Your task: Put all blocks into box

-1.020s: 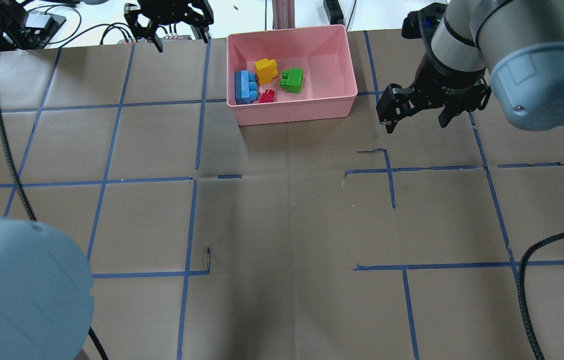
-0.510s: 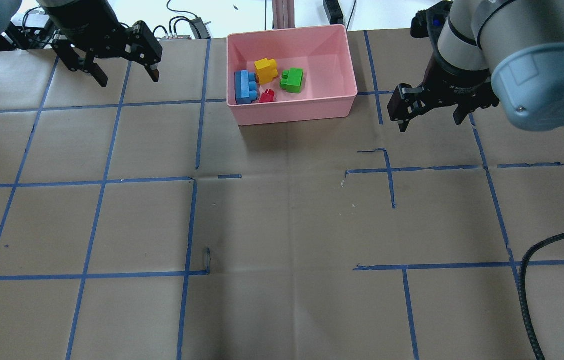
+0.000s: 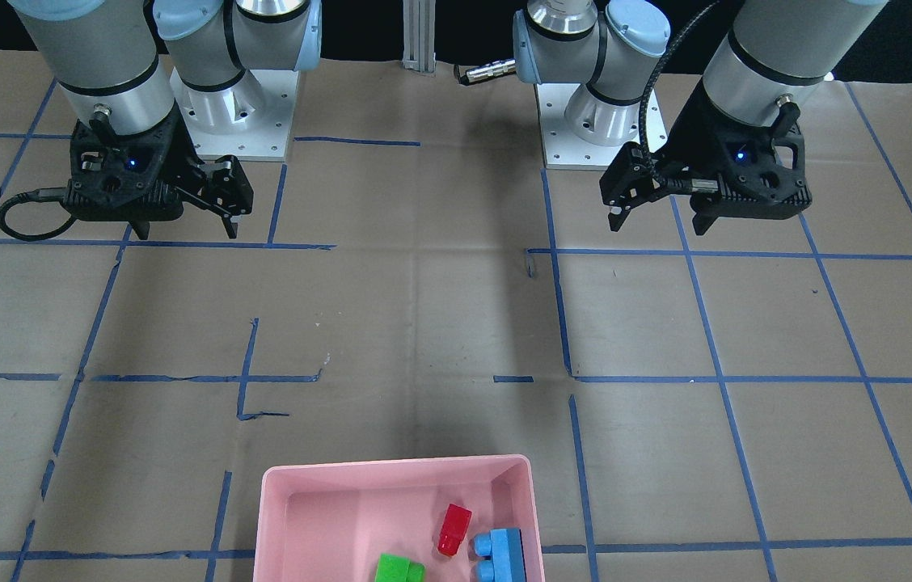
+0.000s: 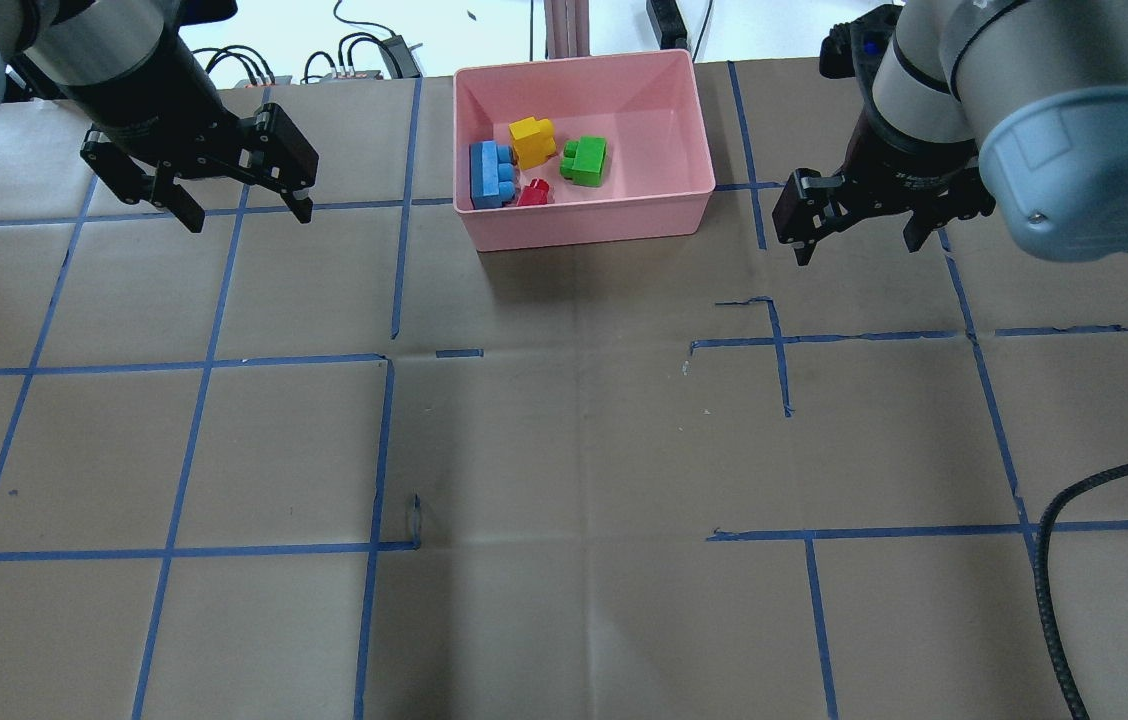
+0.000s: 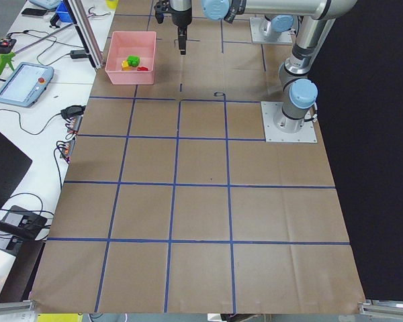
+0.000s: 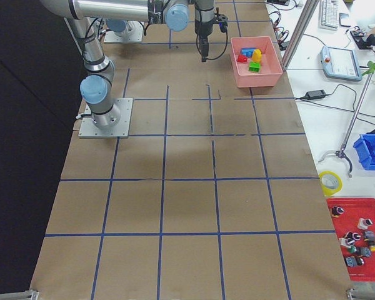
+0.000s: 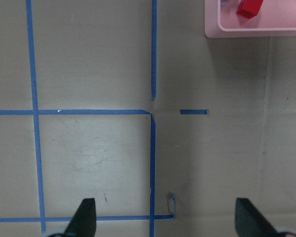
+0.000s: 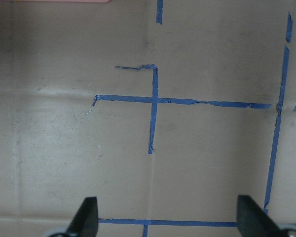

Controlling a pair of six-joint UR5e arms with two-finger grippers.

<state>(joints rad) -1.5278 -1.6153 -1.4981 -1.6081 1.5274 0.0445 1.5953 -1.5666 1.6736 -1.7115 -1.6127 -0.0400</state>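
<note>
Pink box [image 4: 624, 215] at the counter's [image 4: 564, 450] far edge holds all four blocks: blue [image 4: 491, 174], yellow [image 4: 532, 141], green [image 4: 585, 160] and red [image 4: 534, 192]. The overhead view shows the yellow one; the front-facing view crops it off. Left pincer [image 4: 249, 220] and right pincer [image 4: 856, 250] hang spread wide and empty, flanking the box. Lettering on the right wrist is too blurred to read.

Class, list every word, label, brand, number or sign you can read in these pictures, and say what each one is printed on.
No text here can be read.
White lettering on the right gripper, above its fingers: too blurred to read.
Screen of the teach pendant on the side desk: too small to read.
Pink box: no lettering shows on it.
</note>
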